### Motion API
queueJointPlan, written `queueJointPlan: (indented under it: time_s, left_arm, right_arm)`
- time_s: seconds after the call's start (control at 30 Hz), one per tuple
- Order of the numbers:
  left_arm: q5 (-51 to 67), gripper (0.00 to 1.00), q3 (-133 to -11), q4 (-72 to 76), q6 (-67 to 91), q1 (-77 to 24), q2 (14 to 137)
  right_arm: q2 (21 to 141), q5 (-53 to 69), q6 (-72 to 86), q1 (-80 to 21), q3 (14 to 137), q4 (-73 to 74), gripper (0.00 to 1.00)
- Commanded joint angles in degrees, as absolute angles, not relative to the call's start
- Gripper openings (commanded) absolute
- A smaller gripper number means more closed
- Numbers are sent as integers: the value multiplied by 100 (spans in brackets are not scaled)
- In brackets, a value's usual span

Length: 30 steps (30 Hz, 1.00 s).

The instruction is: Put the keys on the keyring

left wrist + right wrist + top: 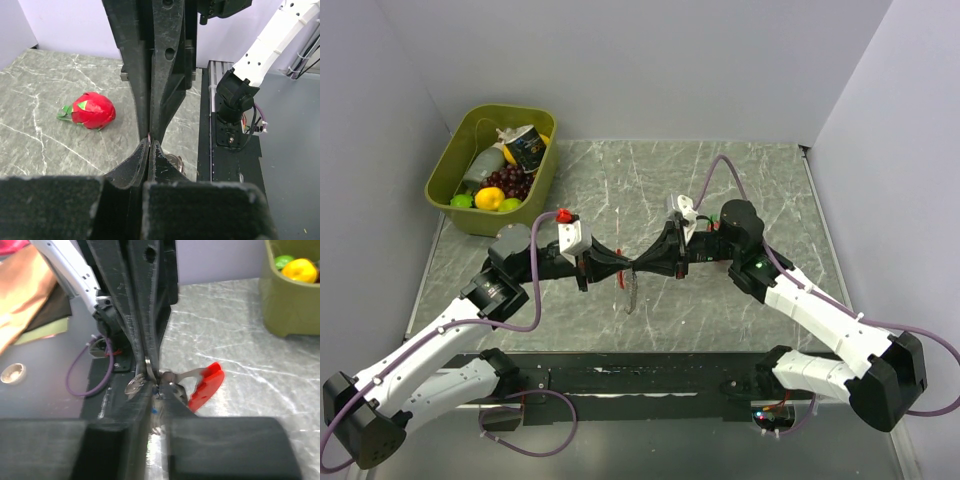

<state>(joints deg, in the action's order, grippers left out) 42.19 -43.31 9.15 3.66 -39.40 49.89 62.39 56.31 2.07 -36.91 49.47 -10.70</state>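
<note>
At the far left corner of the grey marbled surface [620,190] sits an olive bin [442,165] holding toy fruit and a can. A round red toy fruit with a green top [93,111] lies on the surface near the right arm's wrist, apart from both hands. The left hand [626,266] reaches in toward the middle of the surface with its fingers pressed almost together. In the right wrist view a thin silvery ring [148,369] sits pinched between their tips. The keyring [631,292] hangs in the air just where the two hands meet tip to tip, raised above the surface. Its red clip [207,384] juts out to one side and its metal chain dangles below the fingertips. The separate keys cannot be made out within the bunch of rings. The right hand [157,390] comes in from the opposite side, its fingers drawn close together around the cluster of rings next to the clip. The tips of the two hands touch or nearly touch each other. Both arms stretch from their bases by the black rail [620,378] at the near edge.
</note>
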Motion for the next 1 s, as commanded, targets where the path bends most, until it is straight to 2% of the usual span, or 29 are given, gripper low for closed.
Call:
queueJointPlan:
  time_s: [0.0, 0.37, 0.4, 0.47, 0.53, 0.63, 0.73, 0.97]
  left_arm:
    - [4412, 1, -4553, 1275, 369, -3964, 4992]
    - [4298, 4, -4903, 256, -165, -3964, 5001]
    - [4263, 6, -4974, -145, -245, -3964, 5001]
    - [4114, 22, -5210, -543, -518, -3964, 5001]
    - [4096, 44, -5396, -1105, -763, -3973, 5036]
    - [4008, 55, -5844, -1833, -1009, -3964, 5159]
    - [3859, 60, -6353, -2580, -1291, -3964, 5422]
    - [3849, 60, -7453, -3823, -1899, -3973, 6467]
  right_arm:
    - [6267, 5590, 237, -3744, 5177, -1309, 0]
    - [6170, 5432, 62, -3744, 5247, -1091, 0]
    - [6179, 5432, 53, -3744, 5282, -1003, 0]
    - [6205, 5458, -191, -3744, 5413, -704, 0]
    - [6231, 5493, -333, -3744, 5493, -511, 0]
    - [6275, 5572, -606, -3744, 5695, -81, 0]
    - [6468, 5660, -948, -3735, 6011, 587, 0]
    - [7189, 5687, -1783, -3735, 7013, 2381, 0]
